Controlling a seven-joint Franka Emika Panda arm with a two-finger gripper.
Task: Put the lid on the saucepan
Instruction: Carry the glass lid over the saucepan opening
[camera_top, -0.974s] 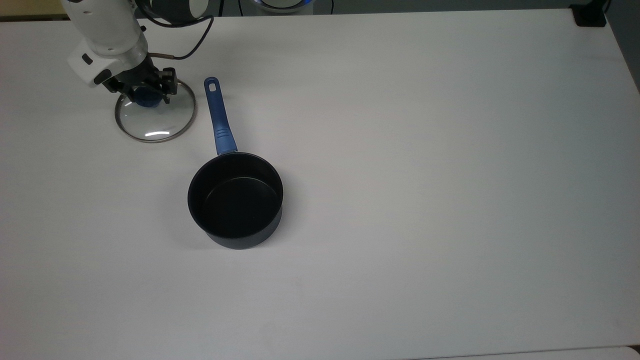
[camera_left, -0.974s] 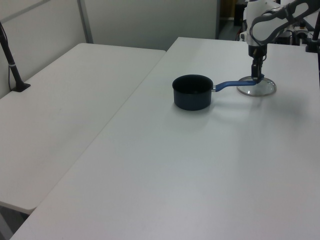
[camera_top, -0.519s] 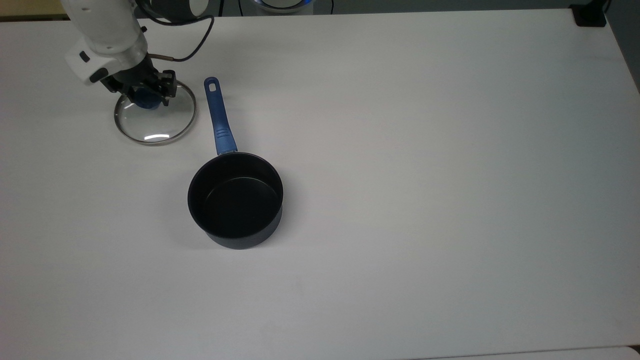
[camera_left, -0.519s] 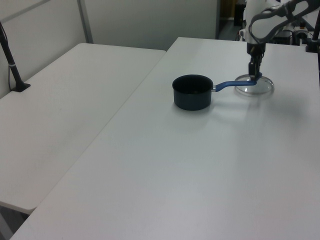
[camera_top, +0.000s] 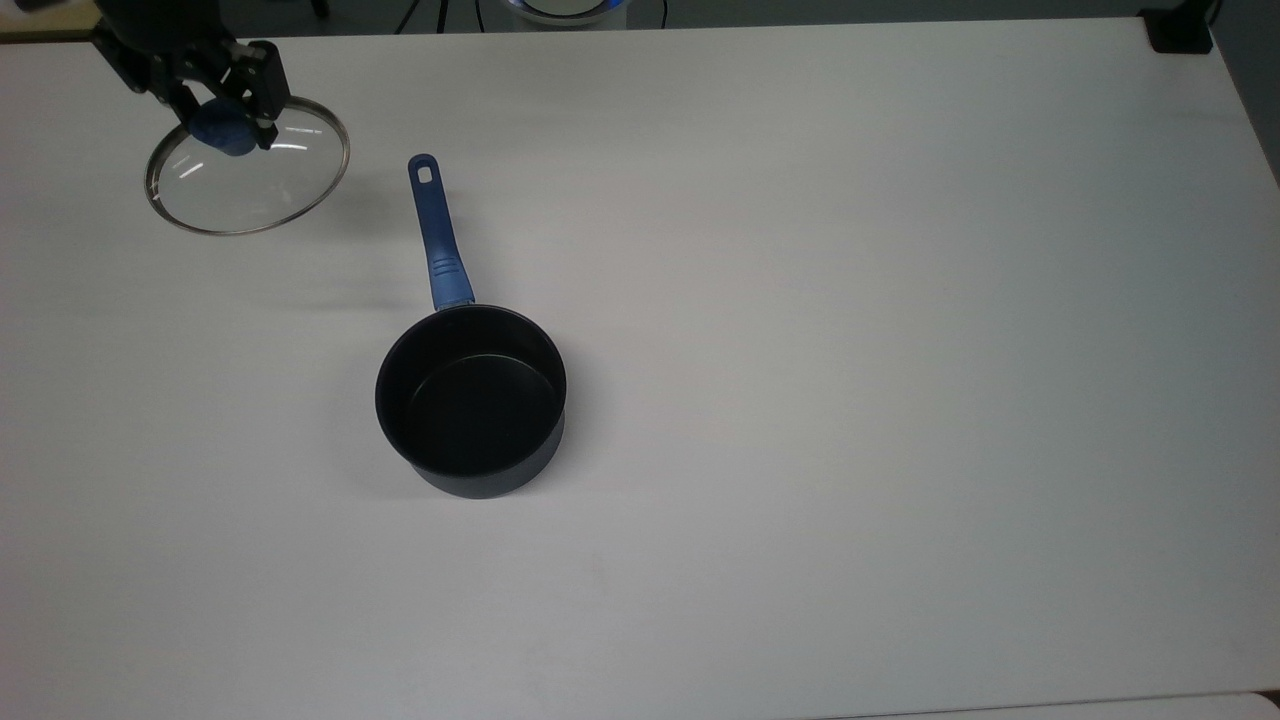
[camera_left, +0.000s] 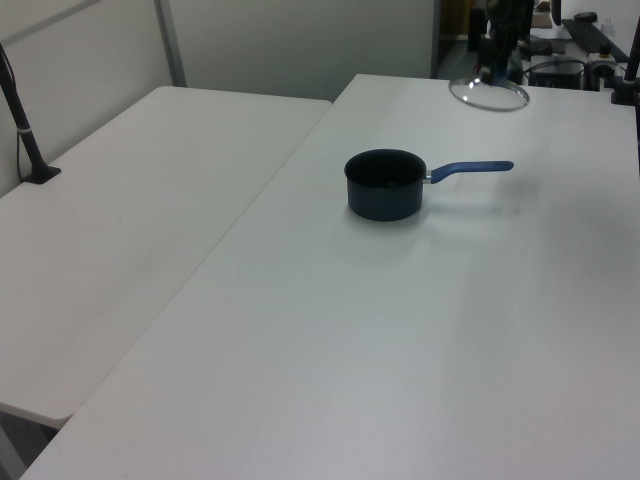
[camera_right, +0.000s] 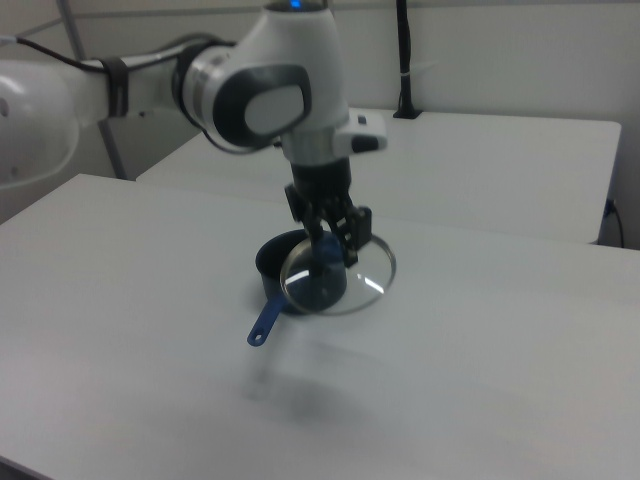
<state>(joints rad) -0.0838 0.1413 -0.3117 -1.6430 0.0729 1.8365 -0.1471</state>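
Pincer (camera_top: 228, 108) clamped on blue knob (camera_top: 226, 128) of lid (camera_top: 247, 165), clear of surface (camera_top: 800, 300); rigid, breakable, slick glass: grip knob only, lower gently onto saucepan (camera_top: 471, 398).

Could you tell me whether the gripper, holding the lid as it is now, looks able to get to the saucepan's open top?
Probably yes. The gripper is shut on the lid by its blue knob, raised off the table. The saucepan stands upright with its mouth open, and nothing lies between them.
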